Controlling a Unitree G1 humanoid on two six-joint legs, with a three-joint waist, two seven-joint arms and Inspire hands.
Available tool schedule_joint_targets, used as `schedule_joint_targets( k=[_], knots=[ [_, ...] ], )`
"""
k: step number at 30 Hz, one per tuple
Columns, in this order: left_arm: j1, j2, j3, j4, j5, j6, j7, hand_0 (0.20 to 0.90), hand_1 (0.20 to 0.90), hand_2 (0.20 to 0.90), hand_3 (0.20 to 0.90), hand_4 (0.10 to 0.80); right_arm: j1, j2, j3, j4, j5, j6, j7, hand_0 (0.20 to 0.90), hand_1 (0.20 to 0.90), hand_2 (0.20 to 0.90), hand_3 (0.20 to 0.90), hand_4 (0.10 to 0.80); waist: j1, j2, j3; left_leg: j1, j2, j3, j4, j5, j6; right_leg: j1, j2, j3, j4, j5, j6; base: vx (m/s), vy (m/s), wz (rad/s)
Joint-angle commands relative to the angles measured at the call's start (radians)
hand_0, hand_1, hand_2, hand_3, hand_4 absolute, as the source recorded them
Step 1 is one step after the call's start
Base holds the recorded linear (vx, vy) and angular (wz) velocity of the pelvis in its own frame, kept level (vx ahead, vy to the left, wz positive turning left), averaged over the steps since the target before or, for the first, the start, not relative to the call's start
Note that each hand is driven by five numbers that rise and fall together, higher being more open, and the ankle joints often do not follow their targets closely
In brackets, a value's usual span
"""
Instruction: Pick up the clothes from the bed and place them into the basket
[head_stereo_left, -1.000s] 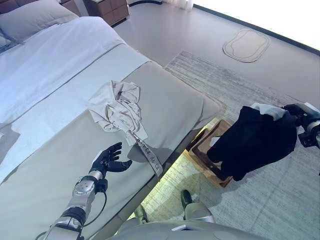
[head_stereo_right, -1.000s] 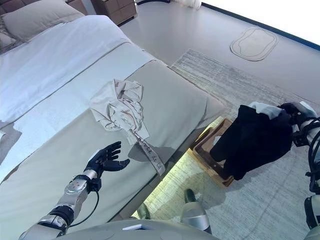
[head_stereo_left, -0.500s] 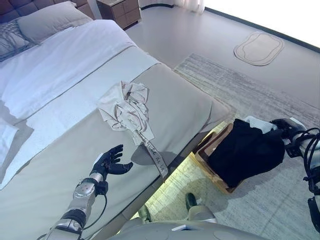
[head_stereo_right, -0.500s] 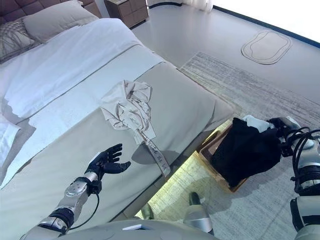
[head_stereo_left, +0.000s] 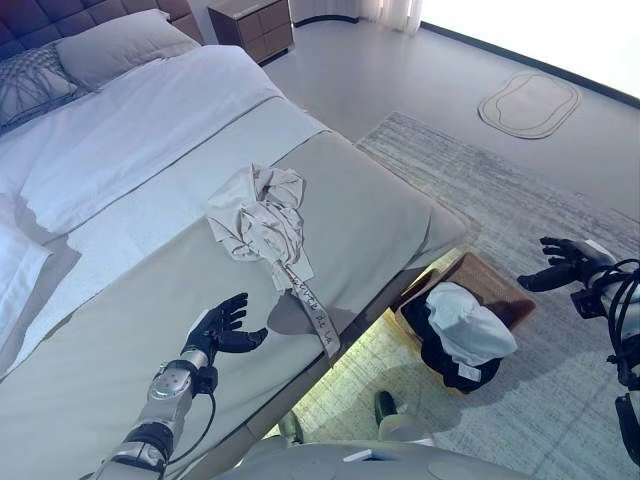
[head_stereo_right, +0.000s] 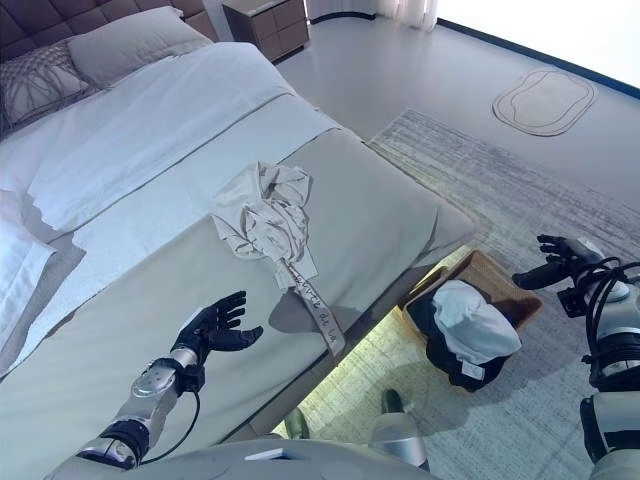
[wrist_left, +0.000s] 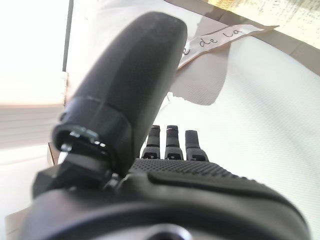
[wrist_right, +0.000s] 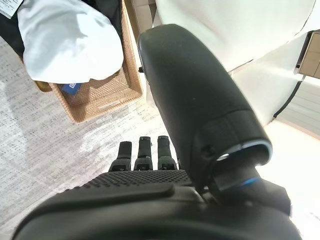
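Observation:
A crumpled beige garment (head_stereo_left: 262, 213) lies on the bed (head_stereo_left: 120, 330) near its foot edge, with a printed ribbon (head_stereo_left: 312, 308) trailing over the side. A wicker basket (head_stereo_left: 497, 288) stands on the rug beside the bed and holds a black garment (head_stereo_left: 440, 352) with a white piece (head_stereo_left: 468, 322) on top; it also shows in the right wrist view (wrist_right: 95, 100). My left hand (head_stereo_left: 218, 328) is open and empty above the bed, short of the beige garment. My right hand (head_stereo_left: 562, 263) is open and empty, held in the air to the right of the basket.
Pillows (head_stereo_left: 110, 45) and a white duvet (head_stereo_left: 120, 140) cover the head of the bed. A wooden nightstand (head_stereo_left: 255, 25) stands beyond it. A striped grey rug (head_stereo_left: 520, 200) lies under the basket, and a small oval mat (head_stereo_left: 528, 103) lies farther off on the floor.
My right hand has let go of the black garment, which has dropped into the basket with the white piece on top. The camera has shifted. My left hand has stayed in place.

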Motion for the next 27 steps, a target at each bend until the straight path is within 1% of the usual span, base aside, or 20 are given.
schedule_joint_targets(
  k=[1, 9, 11, 13, 14, 17, 18, 21, 22, 23, 27],
  knots=[
    [-0.05, 0.051, 0.009, -0.009, -0.008, -0.065, 0.007, 0.9, 0.9, 0.9, 0.9, 0.8, -0.077, -0.064, -0.037, -0.044, -0.007, -0.075, -0.059, 0.9, 0.9, 0.9, 0.9, 0.8, 0.037, -0.065, -0.052, 0.047, 0.034, -0.014, 0.099, -0.15, -0.039, -0.059, -0.018, -0.035, 0.183, -0.127, 0.009, 0.026, 0.013, 0.04],
    [-0.036, 0.043, 0.016, -0.015, -0.029, -0.06, 0.025, 0.9, 0.9, 0.9, 0.9, 0.8, -0.118, -0.062, 0.002, -0.13, 0.003, -0.129, -0.096, 0.9, 0.9, 0.9, 0.9, 0.8, 0.069, -0.075, -0.044, 0.042, 0.029, -0.046, 0.108, -0.149, -0.04, -0.042, -0.019, -0.058, 0.191, -0.141, 0.0, 0.022, 0.019, 0.1],
    [-0.026, 0.04, 0.024, -0.011, -0.032, -0.061, 0.028, 0.9, 0.9, 0.9, 0.9, 0.8, -0.139, -0.064, 0.02, -0.158, -0.026, -0.156, -0.114, 0.9, 0.9, 0.9, 0.9, 0.8, 0.081, -0.078, -0.044, 0.039, 0.027, -0.057, 0.109, -0.148, -0.04, -0.036, -0.019, -0.066, 0.193, -0.146, -0.003, 0.042, 0.029, 0.12],
    [-0.019, 0.039, 0.027, -0.01, -0.037, -0.062, 0.032, 0.9, 0.9, 0.9, 0.9, 0.8, -0.151, -0.062, 0.036, -0.179, -0.037, -0.157, -0.13, 0.9, 0.9, 0.9, 0.9, 0.8, 0.086, -0.079, -0.043, 0.036, 0.026, -0.063, 0.113, -0.148, -0.041, -0.033, -0.02, -0.072, 0.197, -0.15, -0.006, 0.048, 0.032, 0.14],
    [-0.01, 0.037, 0.036, -0.011, -0.042, -0.056, 0.039, 0.9, 0.9, 0.9, 0.9, 0.8, -0.172, -0.06, 0.064, -0.223, -0.075, -0.168, -0.157, 0.9, 0.9, 0.9, 0.9, 0.8, 0.1, -0.081, -0.04, 0.032, 0.024, -0.075, 0.12, -0.148, -0.041, -0.028, -0.021, -0.081, 0.207, -0.158, -0.011, 0.058, 0.031, 0.19],
    [0.008, 0.035, 0.047, -0.009, -0.042, -0.062, 0.048, 0.9, 0.9, 0.9, 0.9, 0.8, -0.217, -0.05, 0.111, -0.27, -0.128, -0.157, -0.199, 0.9, 0.9, 0.9, 0.9, 0.8, 0.127, -0.084, -0.034, 0.019, 0.017, -0.1, 0.136, -0.149, -0.041, -0.02, -0.025, -0.102, 0.221, -0.172, -0.019, 0.066, 0.034, 0.22],
    [0.01, 0.034, 0.05, -0.009, -0.042, -0.064, 0.053, 0.9, 0.9, 0.9, 0.9, 0.8, -0.224, -0.048, 0.117, -0.272, -0.14, -0.164, -0.199, 0.9, 0.9, 0.9, 0.9, 0.8, 0.13, -0.085, -0.033, 0.018, 0.015, -0.104, 0.138, -0.149, -0.041, -0.019, -0.025, -0.106, 0.223, -0.174, -0.021, 0.071, 0.028, 0.32],
    [0.028, 0.032, 0.052, -0.023, -0.003, -0.068, 0.072, 0.9, 0.9, 0.9, 0.9, 0.8, -0.288, -0.018, 0.189, -0.279, -0.202, -0.145, -0.2, 0.9, 0.9, 0.9, 0.9, 0.8, 0.175, -0.089, -0.023, 0.002, 0.003, -0.138, 0.156, -0.151, -0.04, -0.006, -0.031, -0.135, 0.232, -0.185, -0.03, 0.079, 0.018, 0.31],
    [0.029, 0.031, 0.053, -0.024, -0.001, -0.068, 0.073, 0.9, 0.9, 0.9, 0.9, 0.8, -0.291, -0.017, 0.192, -0.279, -0.209, -0.145, -0.198, 0.9, 0.9, 0.9, 0.9, 0.8, 0.174, -0.089, -0.022, 0.002, 0.003, -0.14, 0.157, -0.151, -0.04, -0.005, -0.032, -0.137, 0.232, -0.185, -0.031, 0.077, 0.017, 0.36],
    [0.033, 0.031, 0.051, -0.026, 0.01, -0.066, 0.078, 0.9, 0.9, 0.9, 0.9, 0.8, -0.311, -0.008, 0.216, -0.269, -0.228, -0.145, -0.2, 0.9, 0.9, 0.9, 0.9, 0.8, 0.189, -0.089, -0.018, -0.002, 0.0, -0.149, 0.161, -0.15, -0.04, 0.0, -0.033, -0.146, 0.232, -0.187, -0.034, 0.07, 0.017, 0.39],
    [0.049, 0.03, 0.043, -0.045, 0.022, -0.05, 0.091, 0.9, 0.9, 0.9, 0.9, 0.8, -0.396, 0.008, 0.282, -0.236, -0.257, -0.128, -0.201, 0.9, 0.9, 0.9, 0.9, 0.8, 0.238, -0.082, 0.004, -0.033, -0.015, -0.185, 0.187, -0.15, -0.04, -0.003, -0.04, -0.181, 0.251, -0.2, -0.048, 0.075, 0.028, 0.32]
  ],
)
